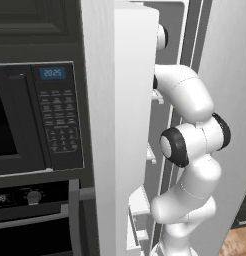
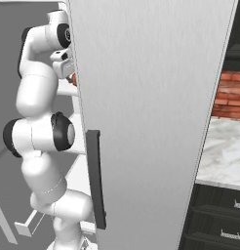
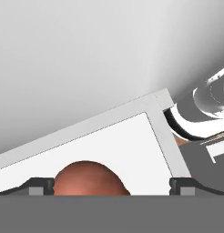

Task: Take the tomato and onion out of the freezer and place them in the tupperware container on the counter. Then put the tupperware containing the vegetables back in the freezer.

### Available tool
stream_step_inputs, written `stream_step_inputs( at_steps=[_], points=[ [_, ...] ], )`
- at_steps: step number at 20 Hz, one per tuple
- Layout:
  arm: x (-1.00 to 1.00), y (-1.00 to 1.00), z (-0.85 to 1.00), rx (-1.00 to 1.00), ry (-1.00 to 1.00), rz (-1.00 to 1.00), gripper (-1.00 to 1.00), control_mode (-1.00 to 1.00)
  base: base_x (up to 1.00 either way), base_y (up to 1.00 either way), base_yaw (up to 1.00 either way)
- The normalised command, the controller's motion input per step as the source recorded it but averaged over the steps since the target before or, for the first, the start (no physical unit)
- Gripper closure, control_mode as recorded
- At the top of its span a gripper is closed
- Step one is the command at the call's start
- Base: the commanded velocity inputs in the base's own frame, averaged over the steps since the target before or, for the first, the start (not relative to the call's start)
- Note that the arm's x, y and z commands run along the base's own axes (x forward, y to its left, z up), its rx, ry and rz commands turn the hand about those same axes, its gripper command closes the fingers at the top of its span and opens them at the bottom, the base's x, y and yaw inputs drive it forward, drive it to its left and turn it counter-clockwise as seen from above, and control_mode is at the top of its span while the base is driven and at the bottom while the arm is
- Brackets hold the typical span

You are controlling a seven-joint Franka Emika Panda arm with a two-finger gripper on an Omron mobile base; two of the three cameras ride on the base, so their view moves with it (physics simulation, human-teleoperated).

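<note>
Hand view puts a small round ball (image 3: 89, 179) at the very bottom, sitting on a white freezer shelf (image 3: 109, 136) between my two finger tips. Its skin looks dull and orange-brown rather than glossy deep red, so I take it for the onion, though only its upper dome shows. My gripper (image 3: 111, 186) is spread wide and grasping nothing. One finger tip (image 3: 41, 186) sits just beside the ball's flank and the other is well apart from it.

I judge the onion to be light and firm, with smooth, curved skin that could squirt out sideways if the pads close off-centre. The shelf is slick-looking too, so a nudge could send the ball rolling toward the raised white lip at the shelf's edge. I would take it across its widest part, with the ball centred between the pads and a steady, moderate squeeze. It should not bruise easily.

Moving outward, the right base view shows my arm reaching in behind the open freezer door (image 2: 151, 97), a tall pale grey panel with a long dark handle (image 2: 95, 180). A speck of orange-brown (image 2: 73, 78) shows near my hand there. Beyond the door lies the marble tabletop (image 2: 224, 146), backed by a red brick wall (image 2: 231, 95).
</note>
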Motion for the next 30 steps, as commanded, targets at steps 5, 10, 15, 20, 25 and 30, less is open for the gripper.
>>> stream_step_inputs(
  at_steps=[5,10,15,20,25,30],
  points=[
    [0.02,0.0,-0.15,0.0,-0.02,0.0,-1.0,-1.0,0.0,0.0,0.0],
    [0.03,0.0,-0.21,0.01,0.01,0.0,-1.0,-1.0,0.0,0.0,0.0],
    [0.13,0.09,-0.11,0.02,0.01,0.0,-1.0,-1.0,0.0,0.0,0.0],
    [0.14,0.24,-0.13,0.03,0.02,0.0,-1.0,-1.0,0.0,0.0,0.0],
    [0.17,0.18,-0.17,0.01,0.0,0.0,-1.0,-1.0,0.0,0.0,0.0],
    [0.08,0.0,-0.35,0.0,0.0,0.0,-1.0,-1.0,0.0,0.0,0.0]
  ],
)
